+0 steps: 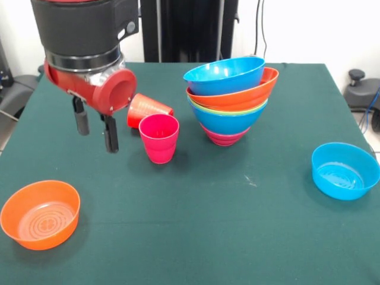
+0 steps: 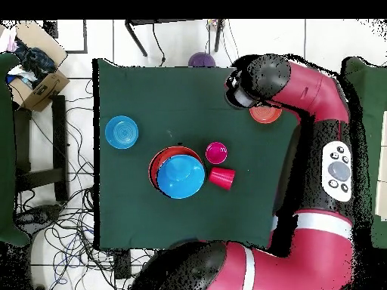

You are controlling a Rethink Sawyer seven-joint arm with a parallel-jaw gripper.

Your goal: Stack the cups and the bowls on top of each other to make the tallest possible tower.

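Observation:
The tower point(image 1: 231, 98) stands right of centre: nested bowls with a blue one on top, then orange, green, blue and magenta rims; from overhead the tower point(image 2: 180, 174) shows its blue top. A pink cup point(image 1: 159, 138) point(image 2: 216, 152) stands upright beside it. Behind the pink cup, a red-orange cup point(image 1: 148, 110) point(image 2: 222, 178) lies on its side. My gripper point(image 1: 95, 127) hangs open and holds nothing, just left of the two cups and above the cloth. A small orange bowl point(image 1: 40, 214) sits front left, and a light blue bowl point(image 1: 345, 170) point(image 2: 121, 131) front right.
The green tablecloth point(image 1: 196, 237) covers the whole table. In the overhead view the arm point(image 2: 302, 83) hides part of the small orange bowl point(image 2: 266, 115). A purple round thing point(image 2: 202, 59) lies just past the table's near edge. Cables and a cardboard box point(image 2: 34, 79) are on the floor.

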